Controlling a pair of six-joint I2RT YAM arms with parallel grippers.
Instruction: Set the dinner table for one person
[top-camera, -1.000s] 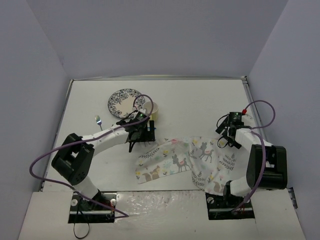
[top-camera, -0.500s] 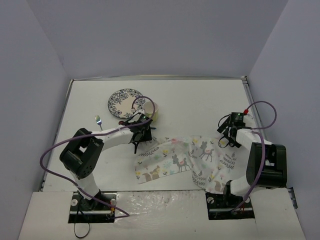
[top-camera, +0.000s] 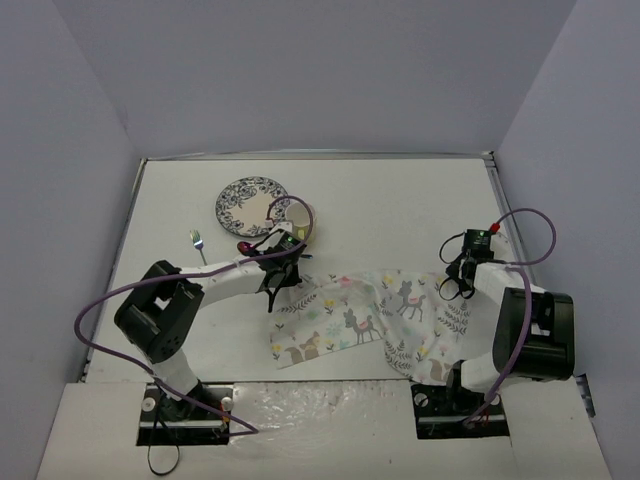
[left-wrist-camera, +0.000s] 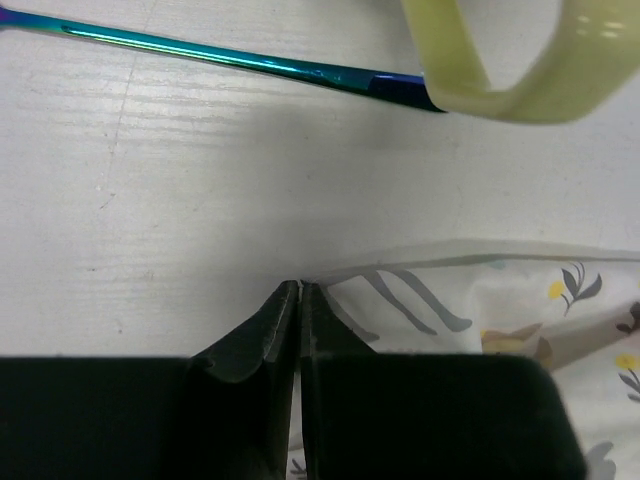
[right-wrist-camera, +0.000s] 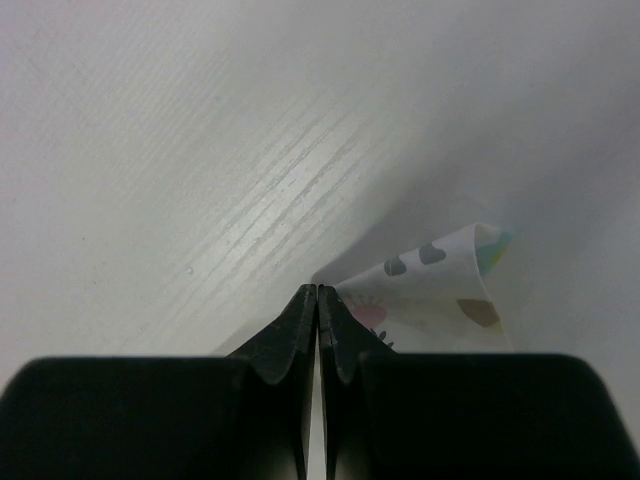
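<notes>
Spreading the cloth (top-camera: 360, 322), lying wrinkled toward the front of the big white dinner table (top-camera: 400, 200). Closed tight with the left gripper (left-wrist-camera: 300, 290) on the cloth's far left corner, by the look of it. Closed tight too with the right gripper (right-wrist-camera: 317, 292), touching the far right corner; cannot tell if caught. Next, should lift both corners together and pull flat, staying off the yellow cup (left-wrist-camera: 445, 55) close by

Left arm (top-camera: 215, 280) and right arm (top-camera: 500, 290): white link shells, black joint housings. Left end effector (left-wrist-camera: 300, 292) and right end effector (right-wrist-camera: 317, 292): matte black, tapered tips. Purple cable (top-camera: 552, 243) loops off each arm. Green light (top-camera: 478, 236) on right wrist, red tab (top-camera: 492, 226) at its 1 o'clock.
</notes>
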